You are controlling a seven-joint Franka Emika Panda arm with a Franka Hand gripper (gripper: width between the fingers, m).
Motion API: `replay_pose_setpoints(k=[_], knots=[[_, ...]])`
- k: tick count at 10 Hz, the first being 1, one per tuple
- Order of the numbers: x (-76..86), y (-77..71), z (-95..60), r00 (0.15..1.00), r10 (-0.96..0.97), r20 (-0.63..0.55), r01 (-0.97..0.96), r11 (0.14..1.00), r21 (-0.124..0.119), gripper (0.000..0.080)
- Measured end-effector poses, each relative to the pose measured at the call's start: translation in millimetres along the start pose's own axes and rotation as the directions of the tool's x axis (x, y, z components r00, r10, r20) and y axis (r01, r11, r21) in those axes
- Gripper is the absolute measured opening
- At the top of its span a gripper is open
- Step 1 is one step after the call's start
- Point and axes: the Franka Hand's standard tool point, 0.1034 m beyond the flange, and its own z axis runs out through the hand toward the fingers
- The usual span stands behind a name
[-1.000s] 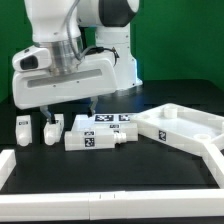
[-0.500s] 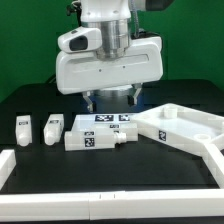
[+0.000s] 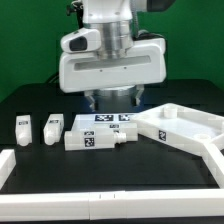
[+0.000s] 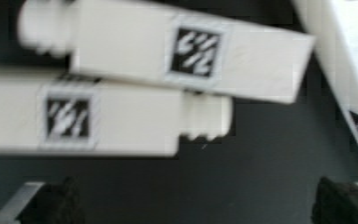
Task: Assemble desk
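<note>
While the arm hangs over the middle of the black worktop, its claw is released. The two fingers are spread wide with nothing between them, above the desk parts and clear of them. A wide white rimmed piece lies by the worktop's edge on the exterior view's right. It carries a black-and-white tag, and I cannot tell whether it is the tabletop. Two long legs lie on their sides at mid-worktop, directly under the claw, side by side and touching. They carry black-and-white tags on their upper and front faces. In the wrist view they lie higher in the picture than the dark fingertips, and one ends in a stubby peg. Two small legs sit toward the edge on the exterior view's left, apart from each other. The one nearer the long legs sits just beside their end without touching.
</note>
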Motion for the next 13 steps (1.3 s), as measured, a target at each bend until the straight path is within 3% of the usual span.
replay_pose_setpoints(k=[1,6,9,10,13], knots=[[-5.2,-12.5,2.4,0.996,0.09,0.009,-0.09,0.996,-0.002,0.0649],[-6.1,-11.8,3.8,0.998,0.069,0.012,-0.069,0.998,-0.003,0.0649],[-36.2,-30.5,21.7,0.906,0.424,0.0,-0.424,0.906,0.008,0.0649],[-36.2,-25.5,22.3,0.882,0.471,0.003,-0.47,0.882,0.036,0.0649],[-36.0,-27.9,22.4,0.885,0.465,0.003,-0.465,0.885,0.036,0.0649]])
